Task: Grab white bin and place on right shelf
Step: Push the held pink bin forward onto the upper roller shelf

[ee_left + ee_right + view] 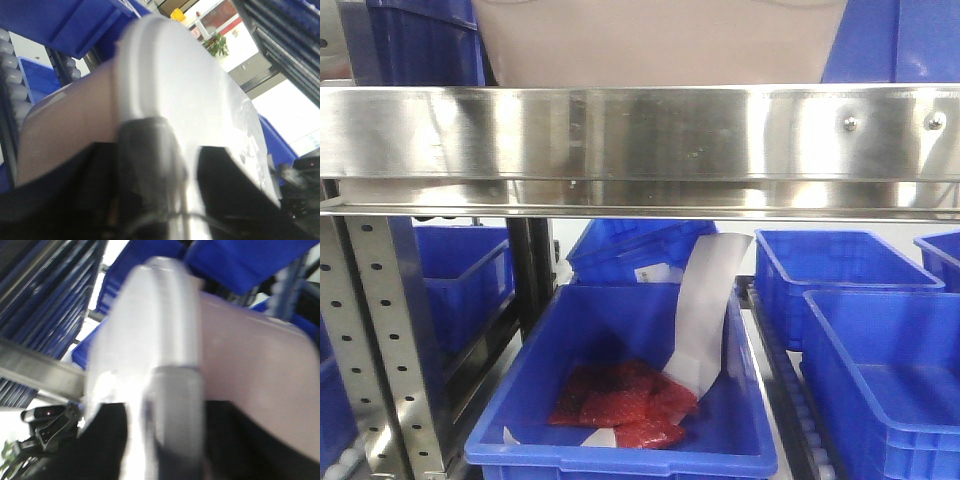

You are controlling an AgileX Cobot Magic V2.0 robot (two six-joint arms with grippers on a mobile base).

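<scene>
**Task status at this moment**

1. Grasp: done. My left gripper was clamped on one end of the white bin, with a dark finger lying over the rim of the lid. My right gripper was closed on the opposite end in the same way, with a grey finger across the lid edge. In both wrist views the lower finger was hidden under the rim. I therefore judged the hold from the upper finger's seat on the lid.

2. Lift and transfer: largely done. In the front view the white bin stood above the right shelf, directly behind its front rail. It sat near the centre, its right edge just short of the nearer of the two bolts.

3. Set-down: not confirmed. The front rail hid the base of the white bin, so I could not tell whether it rested on the shelf deck or hung just over it.

4. Release and withdrawal: not done. Both grippers were closed on the white bin.

**Surroundings**

Below the shelf, a blue crate held red packets and a white paper strip. More blue crates stood to its right. None of them touched the white bin.
</scene>
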